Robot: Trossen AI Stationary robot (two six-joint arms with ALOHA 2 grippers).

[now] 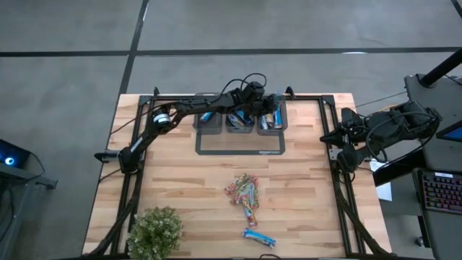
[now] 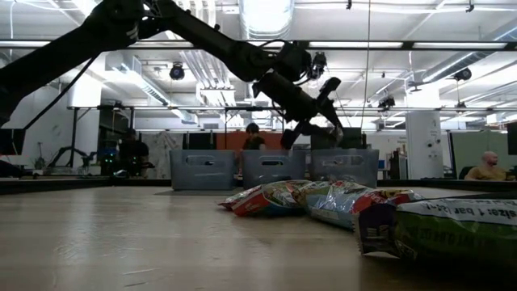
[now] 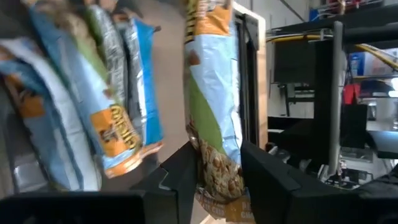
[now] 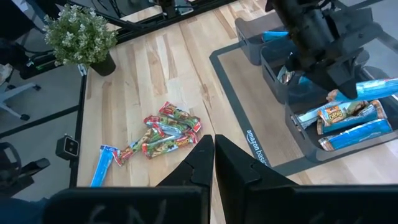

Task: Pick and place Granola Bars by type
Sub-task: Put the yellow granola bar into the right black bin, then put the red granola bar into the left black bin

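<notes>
My left gripper (image 1: 273,107) reaches over the rightmost of three grey bins (image 1: 271,123) at the table's far side, letting go of a light-blue granola bar (image 3: 211,93). That bin holds other blue bars (image 4: 348,124). A heap of multicoloured green and red bars (image 1: 244,191) lies flat on the table's middle. One blue bar (image 1: 258,237) lies near the front edge. My right gripper (image 4: 213,155) hangs shut and empty at the table's right edge. My left gripper has the bar's near end (image 3: 217,177) between its two fingers (image 3: 180,177). The bar sticks out ahead of the fingers, along them, over the rightmost bin (image 4: 379,87). The fingers slant down from the table's left. Whether the bar touches the bars below, I cannot tell.
The three bins stand in a row on a grey mat (image 1: 242,148). A potted leafy plant (image 1: 155,231) stands at the near left corner. Black frame rails (image 1: 336,180) run along the table's sides. People show in the room beyond the table.
</notes>
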